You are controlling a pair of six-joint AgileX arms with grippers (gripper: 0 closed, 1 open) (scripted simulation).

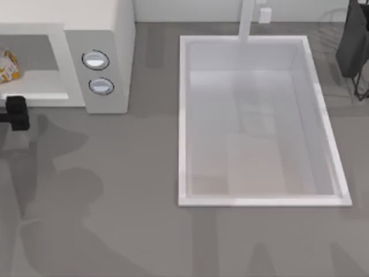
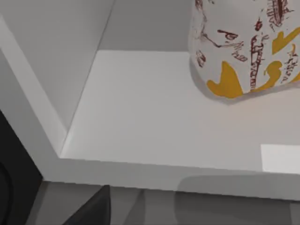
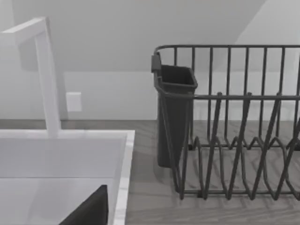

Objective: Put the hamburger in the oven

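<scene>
Hovering just outside the boxy off-white oven (image 1: 98,34), my left tool (image 1: 16,112) has an unreadable finger spread; the paper-wrapped hamburger (image 2: 243,47) sits inside, apart.

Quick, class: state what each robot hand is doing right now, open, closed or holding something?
Left hand: in front of the oven, not holding the hamburger inside; open or closed cannot be told.
Right hand: parked at the far right; cannot be told.
</scene>
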